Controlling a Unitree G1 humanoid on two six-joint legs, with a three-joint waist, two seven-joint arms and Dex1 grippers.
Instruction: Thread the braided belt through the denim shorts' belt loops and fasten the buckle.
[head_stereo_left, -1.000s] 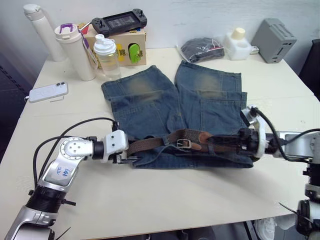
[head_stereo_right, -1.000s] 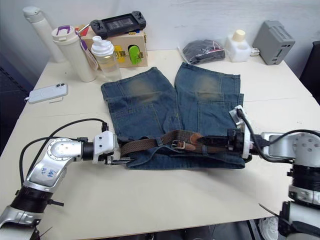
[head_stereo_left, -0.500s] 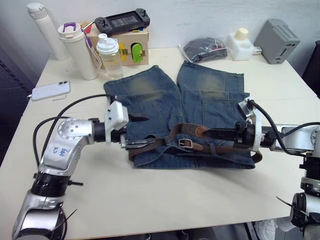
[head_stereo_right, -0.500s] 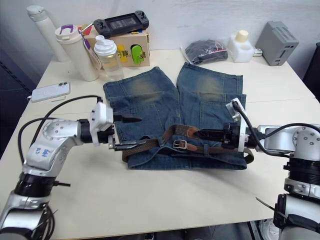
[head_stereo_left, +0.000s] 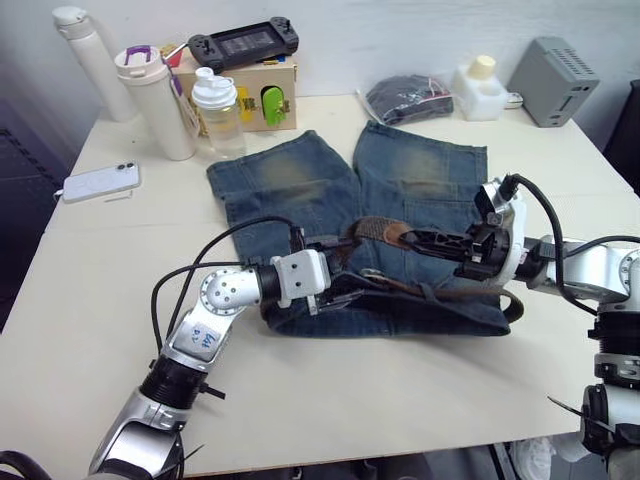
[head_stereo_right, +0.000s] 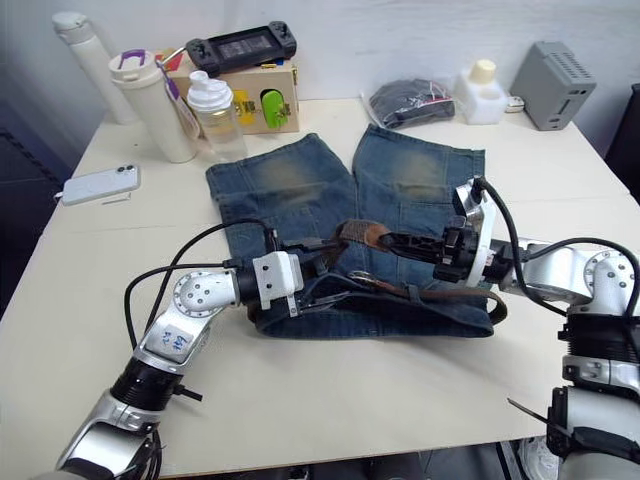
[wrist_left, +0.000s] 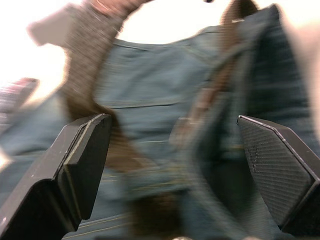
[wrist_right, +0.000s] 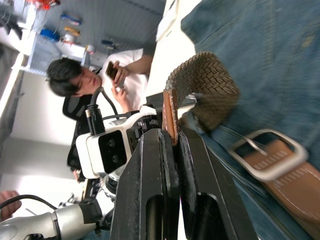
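left eye view has the denim shorts (head_stereo_left: 360, 215) flat on the desk (head_stereo_left: 120, 330), waistband toward the robot, legs pointing away. the braided belt (head_stereo_left: 440, 292) runs along the waistband, and its tan-tipped end (head_stereo_left: 385, 231) arches up off the denim in a loop. the right gripper (head_stereo_left: 418, 240) has its fingers pressed together on that leather tip — the right wrist view shows the tip (wrist_right: 170, 117) pinched edge-on between the two black fingers (wrist_right: 150, 190), with the woven part (wrist_right: 205, 85) curling over just past them. the buckle (wrist_right: 267, 152) lies on the denim just beside the fingers, its prong across the frame.

the left gripper (head_stereo_left: 345, 272) sits over the middle of the waistband, fingers spread wide; in the left wrist view the two pads (wrist_left: 82, 160) stand well apart with belt and denim blurred between them, gripping nothing.

at the desk's far edge stand a white bottle (head_stereo_left: 85, 60), a white cup (head_stereo_left: 155, 100), a clear shaker (head_stereo_left: 218, 110) and a box (head_stereo_left: 250, 90); a phone (head_stereo_left: 97, 183) lies to the left.
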